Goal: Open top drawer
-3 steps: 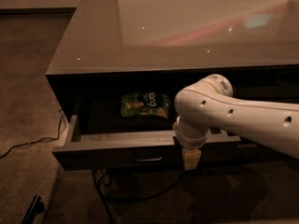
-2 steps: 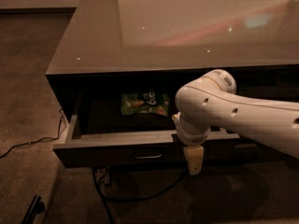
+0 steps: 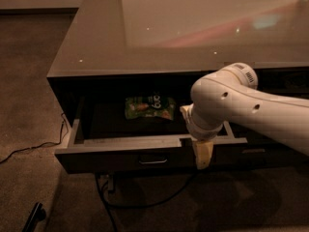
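The top drawer [image 3: 120, 161] is a wide dark grey drawer standing pulled out from the low cabinet, with its small bar handle [image 3: 153, 161] at the centre of the front. A green snack bag [image 3: 149, 107] lies inside it toward the back. My gripper [image 3: 203, 154] hangs from the white arm [image 3: 241, 108] at the drawer's front edge, right of the handle and reaching down over the front face. The arm hides the right part of the drawer's inside.
The cabinet has a glossy reflective top [image 3: 193, 28]. Another handle [image 3: 253, 151] shows on the front to the right. A black cable [image 3: 145, 203] runs over the carpet under the drawer, a thin cable [image 3: 24, 149] lies at left, and a dark object [image 3: 35, 215] is at bottom left.
My arm and gripper have shifted slightly to the right along the drawer front. The drawer stands as far out as before.
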Controlling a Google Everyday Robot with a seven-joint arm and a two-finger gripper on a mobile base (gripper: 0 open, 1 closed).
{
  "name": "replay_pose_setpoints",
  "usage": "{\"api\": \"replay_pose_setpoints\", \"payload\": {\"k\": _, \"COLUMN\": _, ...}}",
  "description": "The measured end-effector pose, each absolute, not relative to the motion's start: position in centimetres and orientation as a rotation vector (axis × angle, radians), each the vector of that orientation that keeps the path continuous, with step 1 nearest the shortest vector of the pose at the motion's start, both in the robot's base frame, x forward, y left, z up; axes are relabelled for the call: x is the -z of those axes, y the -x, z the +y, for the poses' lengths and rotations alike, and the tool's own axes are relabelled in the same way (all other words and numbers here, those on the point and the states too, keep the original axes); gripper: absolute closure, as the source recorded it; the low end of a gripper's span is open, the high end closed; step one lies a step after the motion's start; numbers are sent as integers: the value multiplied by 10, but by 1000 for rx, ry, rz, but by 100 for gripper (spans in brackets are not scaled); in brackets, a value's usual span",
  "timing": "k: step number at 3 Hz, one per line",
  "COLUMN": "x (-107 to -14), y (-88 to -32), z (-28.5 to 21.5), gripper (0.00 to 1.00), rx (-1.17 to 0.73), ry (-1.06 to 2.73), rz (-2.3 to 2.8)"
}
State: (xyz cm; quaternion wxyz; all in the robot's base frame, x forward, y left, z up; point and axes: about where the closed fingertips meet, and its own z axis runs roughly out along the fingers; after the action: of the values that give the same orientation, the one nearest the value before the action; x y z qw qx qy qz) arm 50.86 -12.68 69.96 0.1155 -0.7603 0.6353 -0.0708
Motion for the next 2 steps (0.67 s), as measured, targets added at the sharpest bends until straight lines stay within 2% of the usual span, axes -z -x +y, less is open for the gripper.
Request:
{"api": "replay_pose_setpoints", "payload": {"k": 1, "x": -713, "y": -522, "z": -131, "gripper": 0, "rx": 200, "ry": 2161, "rz": 1818}}
{"api": "replay_pose_setpoints", "payload": {"k": 2, "x": -721, "y": -537, "z": -132, "gripper": 19, "rx": 181, "ry": 2105, "rz": 1773}}
